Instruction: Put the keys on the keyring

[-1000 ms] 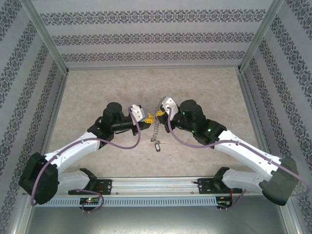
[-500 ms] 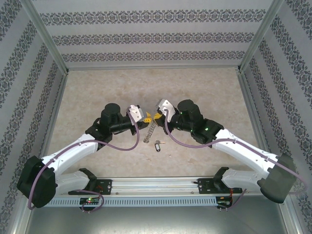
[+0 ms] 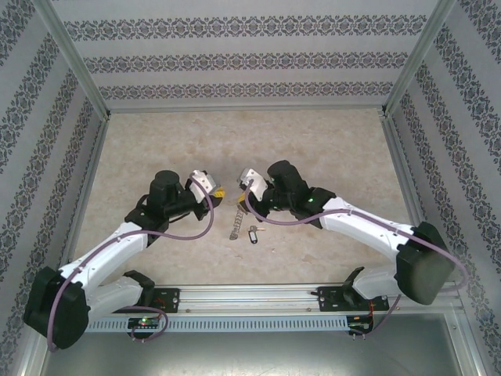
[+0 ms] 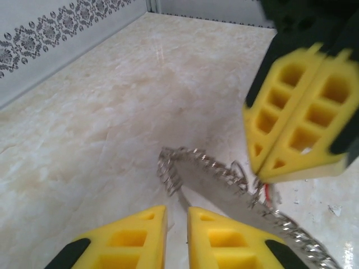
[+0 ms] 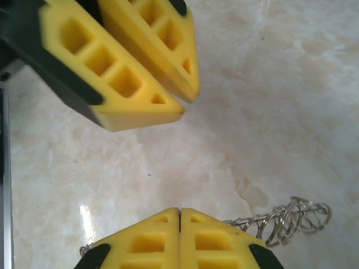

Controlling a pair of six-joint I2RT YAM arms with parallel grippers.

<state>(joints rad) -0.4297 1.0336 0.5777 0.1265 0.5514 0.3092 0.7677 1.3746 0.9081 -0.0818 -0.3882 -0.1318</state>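
Note:
The keyring (image 3: 235, 222), a silvery chain-like loop, hangs down from between my two grippers. In the left wrist view its corner (image 4: 168, 168) lies just ahead of my left gripper (image 4: 176, 216), and a thin wire runs into the narrow gap between the pads. My left gripper (image 3: 221, 193) is part open around that wire. My right gripper (image 3: 239, 190) faces it a finger's width away, pads pressed together (image 5: 179, 216). Chain rings (image 5: 291, 218) come out from behind both sides of the pads. A red bit (image 4: 270, 193) shows under its tips (image 4: 262, 172); I cannot tell whether it is pinched. The dark-tagged key (image 3: 252, 233) lies on the table.
The marble-patterned table top (image 3: 156, 149) spreads out on all sides. Patterned walls (image 3: 250, 63) with metal posts close it at the back and both sides. A metal rail (image 3: 250, 296) with the arm bases runs along the near edge.
Both grippers have moved left and a little nearer, carrying the keyring with them. The dark-tagged key has stayed where it was, now just right of the chain's lower end.

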